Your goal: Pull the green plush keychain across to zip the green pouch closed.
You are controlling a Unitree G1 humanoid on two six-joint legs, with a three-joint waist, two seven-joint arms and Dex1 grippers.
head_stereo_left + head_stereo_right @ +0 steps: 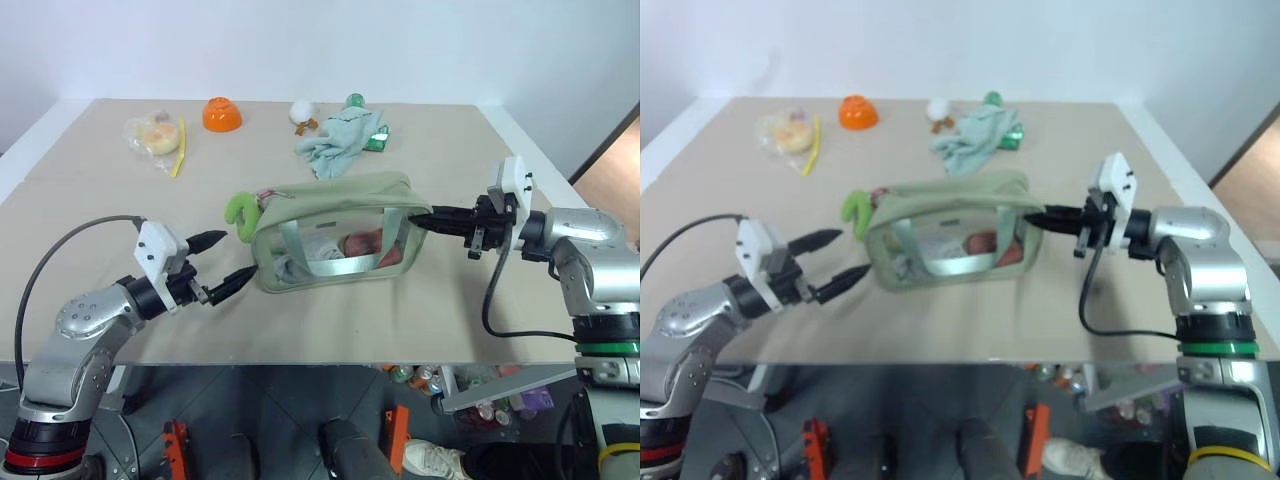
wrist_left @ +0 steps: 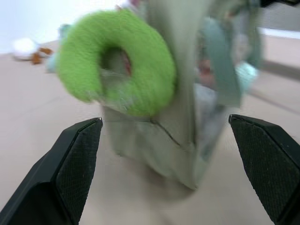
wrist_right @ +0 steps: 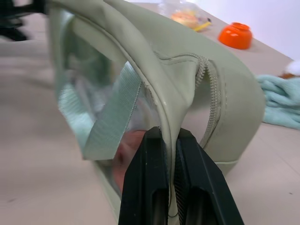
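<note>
Now my right claw is clamped on the soft end seam of the green pouch, mid-surface. My left claw is wide apart near the green plush keychain. It looks squishy and light, so I'd pinch its middle.

Pouch mid-table; keychain at its left end; cloth, bowl behind.
</note>
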